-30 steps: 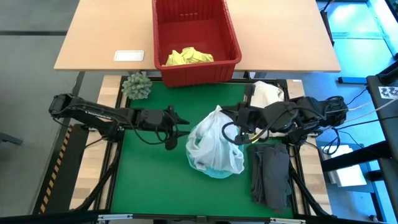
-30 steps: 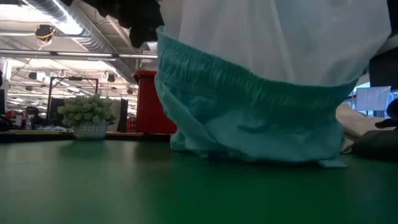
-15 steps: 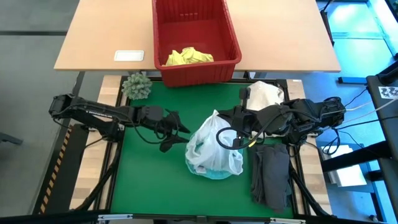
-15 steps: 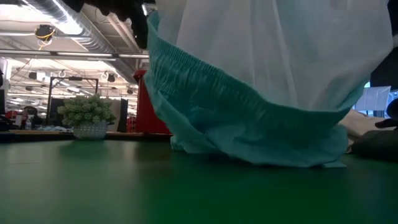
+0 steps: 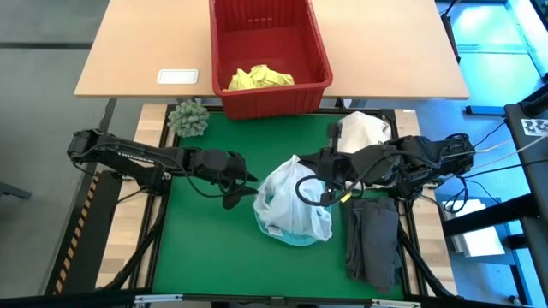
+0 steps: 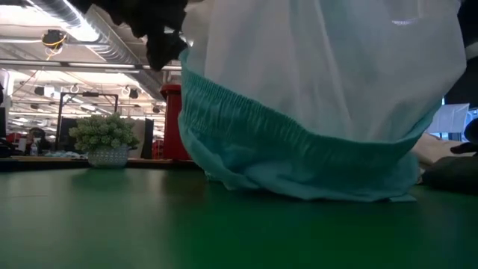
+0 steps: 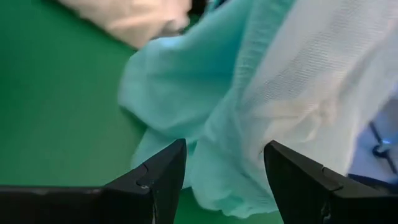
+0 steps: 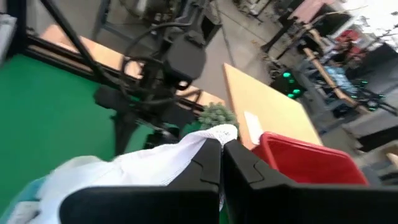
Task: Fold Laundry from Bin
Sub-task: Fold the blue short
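A light turquoise garment [image 5: 291,205], its whitish inner side outward, hangs over the green mat [image 5: 205,248] with its lower end resting on it. My right gripper [image 8: 221,163] is shut on the garment's top. My left gripper [image 7: 227,177] is open, level with the garment's left side, its fingers on either side of the hanging cloth [image 7: 249,124]. In the low view the garment [image 6: 321,112] fills the middle and right of the picture. The red bin [image 5: 318,53] stands on the far table with a yellow garment [image 5: 257,77] inside. A dark garment [image 5: 372,239] lies folded at the right. My right gripper pinches a bunched bit of the garment's whitish cloth [image 8: 211,135] between its two fingertips, coming from the table's right and slanting down. The garment hangs slack below the fingers, its turquoise elastic hem [image 6: 299,187] on the mat. My left gripper: I cannot tell whether its fingers touch the cloth.
A cream-white bundle [image 5: 364,130] lies at the mat's far right corner. A small green potted plant [image 5: 188,118] sits at the far left corner. A white card [image 5: 177,76] lies on the wooden table [image 5: 137,51]. Bare mat lies to the near left.
My left gripper has rolled about its own line and edged toward the garment. The hanging garment has swung a little toward the table's left, and its hem has shifted on the mat. Both grippers' openings look unchanged.
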Motion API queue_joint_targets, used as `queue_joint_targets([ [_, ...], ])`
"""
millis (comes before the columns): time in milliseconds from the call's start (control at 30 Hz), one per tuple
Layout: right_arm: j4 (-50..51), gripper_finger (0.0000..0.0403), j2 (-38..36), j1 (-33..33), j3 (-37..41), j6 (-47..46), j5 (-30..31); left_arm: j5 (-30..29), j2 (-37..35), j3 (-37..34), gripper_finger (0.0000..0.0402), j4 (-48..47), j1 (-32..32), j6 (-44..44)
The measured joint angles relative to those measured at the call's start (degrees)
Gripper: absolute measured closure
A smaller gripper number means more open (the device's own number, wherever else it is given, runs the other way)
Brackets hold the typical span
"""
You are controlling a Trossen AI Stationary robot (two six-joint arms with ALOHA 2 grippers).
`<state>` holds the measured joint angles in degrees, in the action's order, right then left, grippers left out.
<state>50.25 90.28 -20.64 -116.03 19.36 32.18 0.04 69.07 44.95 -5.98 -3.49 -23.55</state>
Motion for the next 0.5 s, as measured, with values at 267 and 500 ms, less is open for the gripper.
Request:
queue_joint_targets([
  [267, 2.44, 0.0403, 0.72, -0.02, -0.02, -1.51, -1.23, 3.12, -1.60, 0.00, 0.0193, -1.16, -0.45, -0.06],
  [500, 2.72, 0.0403, 0.74, -0.02, -0.02, -1.53, -0.80, -1.02, -1.69, 0.00, 0.0193, -6.58, -1.07, -0.35],
])
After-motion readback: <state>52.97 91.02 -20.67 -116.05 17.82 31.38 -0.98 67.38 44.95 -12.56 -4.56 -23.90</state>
